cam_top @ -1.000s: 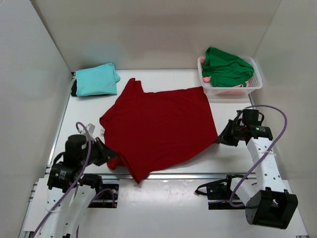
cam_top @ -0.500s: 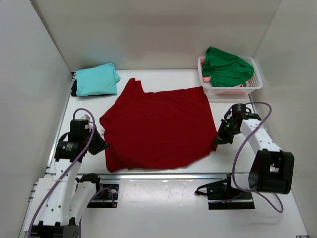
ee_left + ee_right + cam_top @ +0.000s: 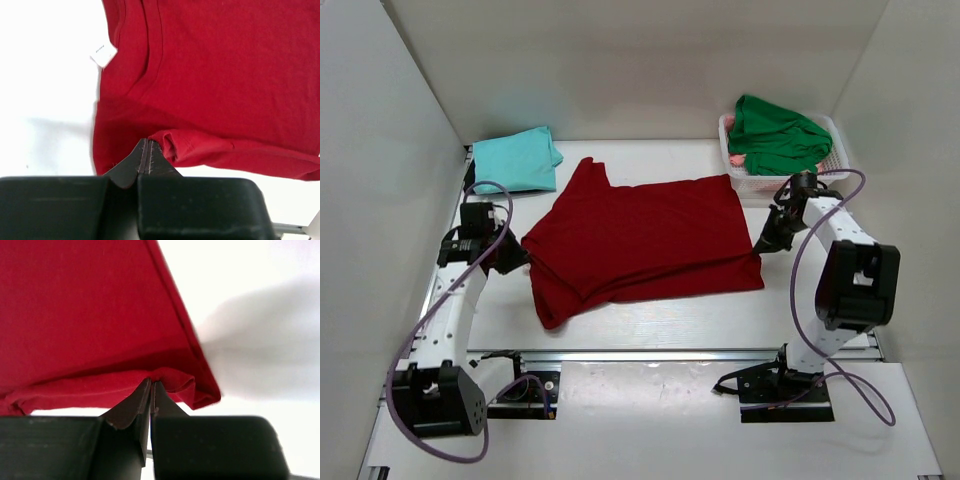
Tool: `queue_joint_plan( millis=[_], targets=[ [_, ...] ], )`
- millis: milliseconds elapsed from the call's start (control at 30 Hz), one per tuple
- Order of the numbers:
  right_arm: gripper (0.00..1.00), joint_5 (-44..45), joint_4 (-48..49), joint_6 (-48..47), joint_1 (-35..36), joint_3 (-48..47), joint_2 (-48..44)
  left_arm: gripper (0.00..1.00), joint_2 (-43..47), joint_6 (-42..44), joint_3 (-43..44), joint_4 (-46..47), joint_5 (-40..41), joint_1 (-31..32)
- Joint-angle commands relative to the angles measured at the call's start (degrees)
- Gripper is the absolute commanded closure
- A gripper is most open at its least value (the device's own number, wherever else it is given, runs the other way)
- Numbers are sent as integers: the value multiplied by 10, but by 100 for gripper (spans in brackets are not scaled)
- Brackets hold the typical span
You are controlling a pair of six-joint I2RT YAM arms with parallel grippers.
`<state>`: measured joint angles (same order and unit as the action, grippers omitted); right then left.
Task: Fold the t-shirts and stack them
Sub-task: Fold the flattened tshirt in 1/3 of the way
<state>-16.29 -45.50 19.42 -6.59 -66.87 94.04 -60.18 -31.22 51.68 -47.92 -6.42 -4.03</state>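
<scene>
At table (image 3: pixel 650 320) centre, the dark red t-shirt (image 3: pixel 640 235) lies lengthwise 9 to 3 o'clock, collar toward 9; left gripper (image 3: pixel 520 262) and right gripper (image 3: pixel 760 245) pinch its ends, clamped.

Left arm (image 3: pixel 458 305), right arm (image 3: pixel 830 222): white link shells, black joint housings, black base blocks. Thin purple cable (image 3: pixel 492 185) looping along each. Left claw (image 3: pixel 145 149), right claw (image 3: pixel 151 386): black fingers (image 3: pixel 129 167), tapering tips.

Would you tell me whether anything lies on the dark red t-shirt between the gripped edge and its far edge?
Nothing visible does. The left gripper and right gripper are shut on the dark red t-shirt, and the cloth ahead is bare; the light teal t-shirt and the basket sit off its far corners.
</scene>
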Motion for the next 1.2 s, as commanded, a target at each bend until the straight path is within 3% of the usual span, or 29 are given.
queue_joint_plan(
  millis=[0, 400, 467, 500, 533, 567, 600, 667, 833, 933, 967, 1100, 1167],
  targets=[
    [100, 9, 15, -10, -7, -49, 42, 100, -27, 19, 34, 51, -1, -11],
    [100, 7, -4, -23, 10, -143, 143, 100, -114, 10, 64, 90, 9, -19],
    [93, -1, 3, -25, 11, -150, 149, 98, -122, 7, 71, 93, 7, -23],
    [89, -2, 3, -26, 11, -152, 149, 89, -125, 6, 71, 105, 3, -26],
    [82, 6, 1, -28, 16, -167, 149, 68, -130, 7, 77, 109, 0, -30],
    [72, 18, -5, -30, 20, -176, 156, 61, -133, 12, 88, 116, -4, -26],
    [68, 25, -8, -29, 26, -193, 158, 59, -138, 17, 96, 116, -2, -28],
    [59, 41, -22, -33, 34, -218, 159, 43, -147, 29, 126, 108, 7, -16],
    [51, 73, -36, -32, 43, -263, 150, 39, -133, 45, 121, 80, 23, -22],
    [53, 69, -33, -30, 45, -245, 132, 41, -107, 53, 81, 24, 32, -18],
    [53, 73, -29, -29, 42, -234, 123, 48, -100, 51, 56, 13, 37, -13],
    [54, 68, -8, -32, 45, -162, 71, 91, -36, 38, -79, -38, 25, -11],
    [54, 59, 3, -27, 44, -133, 57, 93, -5, 16, -136, -44, 11, -18]
  ],
)
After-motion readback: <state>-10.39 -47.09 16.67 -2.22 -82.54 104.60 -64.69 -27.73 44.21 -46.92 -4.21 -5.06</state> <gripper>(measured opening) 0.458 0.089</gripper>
